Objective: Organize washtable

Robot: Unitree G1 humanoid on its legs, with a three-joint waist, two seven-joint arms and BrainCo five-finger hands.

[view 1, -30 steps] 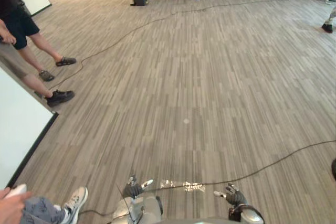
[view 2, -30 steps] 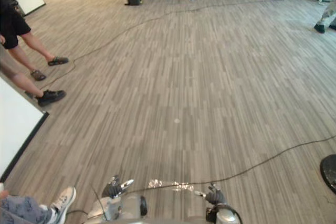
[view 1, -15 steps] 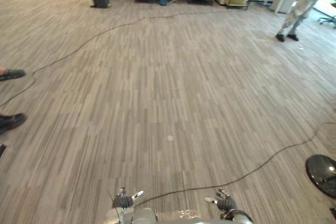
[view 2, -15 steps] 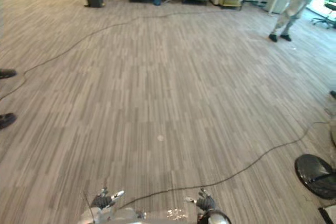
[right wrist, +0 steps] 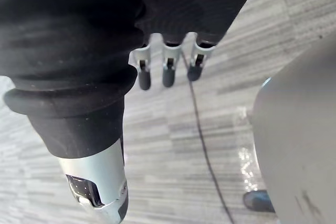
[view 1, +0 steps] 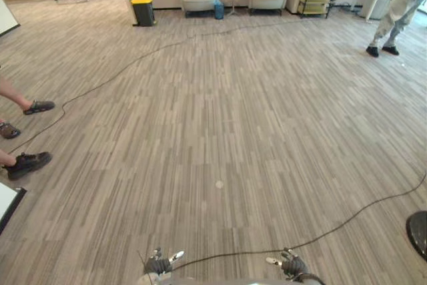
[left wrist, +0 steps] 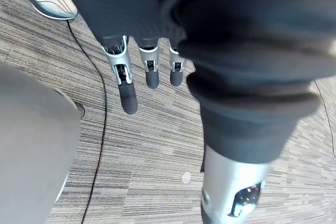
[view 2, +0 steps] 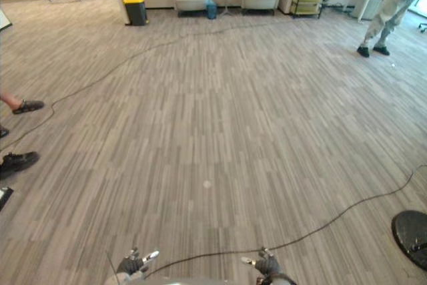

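Head view has shifted since 0.5 s ago, so the camera moved and the floor items did not. L to R: person's shoes [view 1: 27,163] well out to the left of left hand [view 1: 160,263]. Left hand low, fingers [left wrist: 128,95] straight, holding nothing. Right hand [view 1: 291,264] level w/ it, fingers [right wrist: 168,76] loose, empty. Round dark base [view 1: 419,231] out to right of right hand. Bearing of washtable from either hand cannot be told, nearer hand undetermined. Judged next req.: locate table.
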